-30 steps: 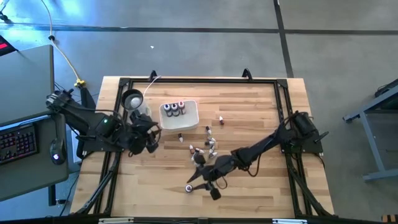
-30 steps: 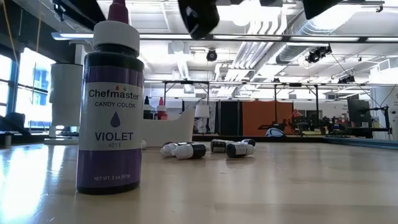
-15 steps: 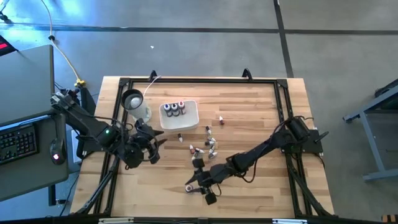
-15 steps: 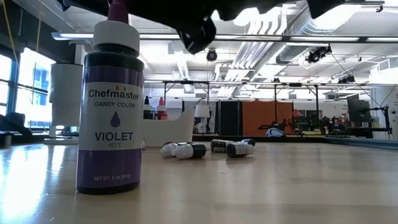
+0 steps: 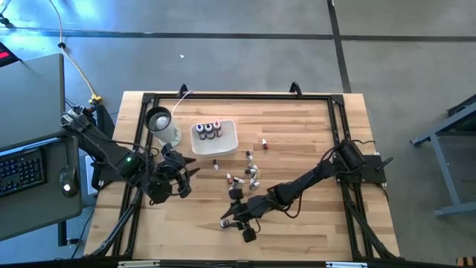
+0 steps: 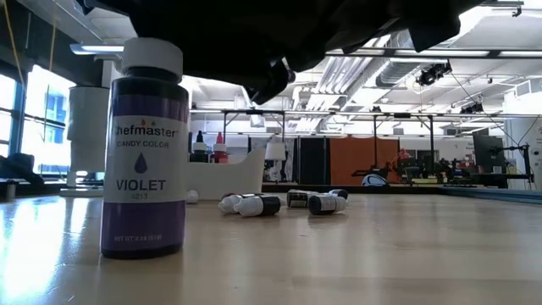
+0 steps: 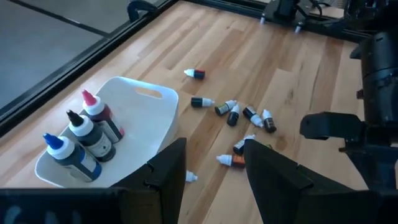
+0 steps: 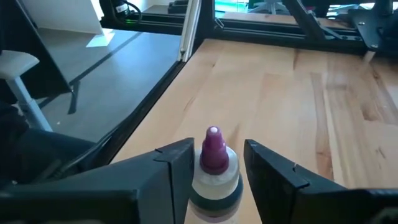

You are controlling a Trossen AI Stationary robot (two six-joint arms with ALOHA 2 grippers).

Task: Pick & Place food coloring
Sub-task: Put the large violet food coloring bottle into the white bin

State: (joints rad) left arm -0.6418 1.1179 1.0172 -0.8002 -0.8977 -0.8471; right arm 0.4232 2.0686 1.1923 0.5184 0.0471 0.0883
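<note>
Lowered, right claw (image 8: 214,168) straddles violet bottle (image 6: 144,148), contact unclear.

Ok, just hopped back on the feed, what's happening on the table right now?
The right pincer straddles the upright violet bottle near the table's front edge; its fingers flank the cap, whether they touch is unclear. The left pincer hovers open beside the white tray, which already holds three bottles. Several small bottles lie scattered mid-table.
</note>
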